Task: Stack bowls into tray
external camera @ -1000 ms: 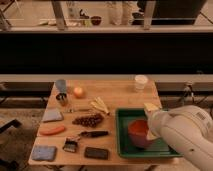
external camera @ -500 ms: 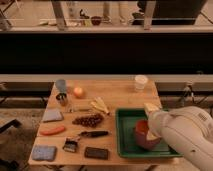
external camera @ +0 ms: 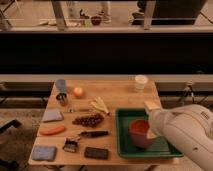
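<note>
A red-orange bowl (external camera: 139,133) sits inside the large green tray (external camera: 124,148) at the table's front right. It may be more than one bowl nested; I cannot tell. My white arm reaches in from the right, and my gripper (external camera: 152,131) is at the bowl's right rim, mostly hidden behind the arm's wrist. The right part of the tray is covered by the arm.
On the wooden table (external camera: 116,95) to the left are a blue cup (external camera: 61,85), a metal cup (external camera: 62,99), an apple (external camera: 78,92), bananas (external camera: 100,105), dark grapes (external camera: 88,120), a carrot (external camera: 52,130), two blue-grey pads (external camera: 52,115), a brush (external camera: 71,145) and a black block (external camera: 96,153). A white cup (external camera: 141,82) stands behind the tray.
The bowl is still at about the same place in the tray and looks the same colour. The arm has shifted only slightly at the bowl's right side.
</note>
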